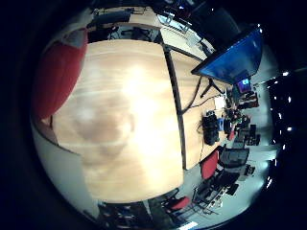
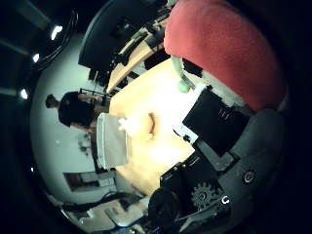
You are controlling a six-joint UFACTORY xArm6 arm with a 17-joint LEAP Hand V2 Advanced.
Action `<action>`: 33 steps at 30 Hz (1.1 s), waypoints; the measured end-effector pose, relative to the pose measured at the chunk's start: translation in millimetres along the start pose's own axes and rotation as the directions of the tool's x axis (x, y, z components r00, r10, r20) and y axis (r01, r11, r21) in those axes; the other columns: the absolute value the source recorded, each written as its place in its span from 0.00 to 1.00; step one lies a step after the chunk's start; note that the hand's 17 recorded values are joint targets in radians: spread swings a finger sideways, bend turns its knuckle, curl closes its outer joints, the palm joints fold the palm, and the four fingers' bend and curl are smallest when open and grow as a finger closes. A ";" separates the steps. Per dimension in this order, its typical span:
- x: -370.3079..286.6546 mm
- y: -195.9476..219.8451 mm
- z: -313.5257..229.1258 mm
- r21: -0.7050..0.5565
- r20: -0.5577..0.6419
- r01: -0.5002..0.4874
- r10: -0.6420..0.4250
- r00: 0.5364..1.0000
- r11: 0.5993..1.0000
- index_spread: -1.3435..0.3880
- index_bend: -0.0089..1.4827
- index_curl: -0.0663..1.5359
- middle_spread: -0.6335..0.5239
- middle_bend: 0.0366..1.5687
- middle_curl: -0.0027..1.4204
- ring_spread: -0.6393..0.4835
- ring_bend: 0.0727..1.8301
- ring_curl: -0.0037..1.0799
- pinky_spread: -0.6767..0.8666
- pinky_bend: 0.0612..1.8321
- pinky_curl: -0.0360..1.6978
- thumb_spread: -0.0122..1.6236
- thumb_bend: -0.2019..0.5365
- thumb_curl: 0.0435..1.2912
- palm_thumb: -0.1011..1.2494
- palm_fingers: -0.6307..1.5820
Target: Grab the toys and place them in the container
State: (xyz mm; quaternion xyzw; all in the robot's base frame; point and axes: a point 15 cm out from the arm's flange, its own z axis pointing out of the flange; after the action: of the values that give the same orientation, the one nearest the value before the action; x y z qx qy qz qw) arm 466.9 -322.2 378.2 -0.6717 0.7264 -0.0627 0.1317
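**Hand holds a red toy high above the table, container off toward the far edge**

Robot hand (image 2: 214,146) has its fingers curled round a red plush toy (image 2: 224,48), which fills much of the thumb-side view, so it sits close against the palm. Well below lies the wooden table (image 1: 139,143). On it, the grey container (image 2: 112,141) stands at the table's edge, its long axis running along that edge. Two small toys (image 2: 152,124) lie just beside it. Judging from this, the hand must travel across the table toward that edge before letting go.
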 end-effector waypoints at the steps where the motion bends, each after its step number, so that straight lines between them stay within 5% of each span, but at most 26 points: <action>1: -5.2 -0.9 -12.2 0.014 -0.008 0.008 -0.008 1.000 1.000 0.44 0.27 0.42 0.19 0.56 0.42 0.26 0.65 0.44 0.13 0.64 0.26 0.57 0.25 0.25 0.84 0.84; 11: -125.6 -4.2 -74.3 0.077 -0.007 0.174 -0.174 0.985 0.982 0.44 0.25 0.43 0.19 0.57 0.41 0.26 0.65 0.45 0.13 0.63 0.27 0.57 0.25 0.25 0.84 0.83; 33: -408.3 49.4 -51.0 0.038 0.178 0.446 -0.445 0.878 0.894 0.43 0.23 0.47 0.19 0.57 0.41 0.26 0.65 0.45 0.11 0.61 0.29 0.60 0.25 0.24 0.85 0.83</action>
State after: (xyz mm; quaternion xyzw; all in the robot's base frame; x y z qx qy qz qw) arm 431.2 83.1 457.5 -0.8238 0.5375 -0.0283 0.1778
